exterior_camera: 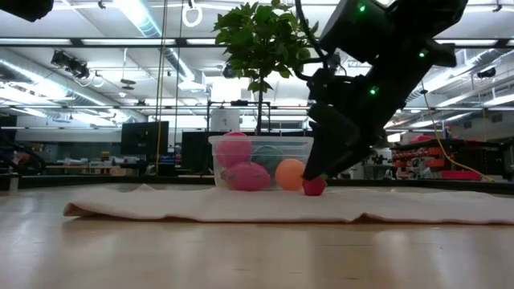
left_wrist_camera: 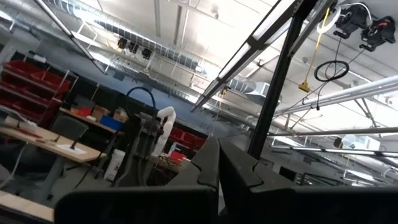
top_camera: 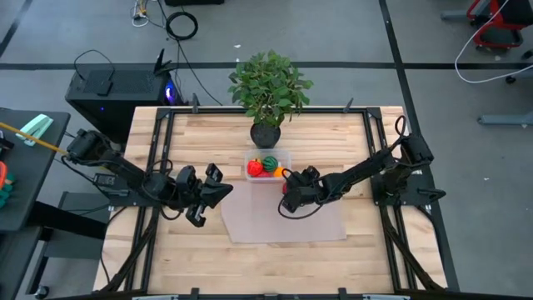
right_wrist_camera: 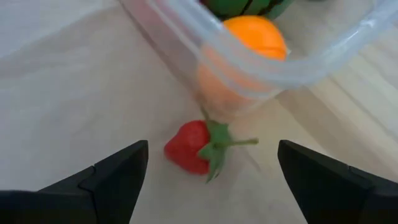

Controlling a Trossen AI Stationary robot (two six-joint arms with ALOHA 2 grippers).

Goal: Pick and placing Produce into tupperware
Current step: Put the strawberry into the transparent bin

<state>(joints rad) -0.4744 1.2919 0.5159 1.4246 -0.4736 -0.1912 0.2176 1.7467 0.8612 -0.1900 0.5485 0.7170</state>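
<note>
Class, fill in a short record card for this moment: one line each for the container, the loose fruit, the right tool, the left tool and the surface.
container: clear tub just beyond the mat, holding red, orange and green toy produce
loose fruit: red strawberry on the mat beside the tub
right tool: right tool open, fingers either side of the strawberry
left tool: left tool waiting at the mat's left edge
surface: pale mat on the wooden table

left gripper [top_camera: 218, 185]: fingers together, wrist pitched upward, arm parked at left | right gripper [right_wrist_camera: 210, 177]: fingers spread wide, lowered, arm reaching toward centre
</note>
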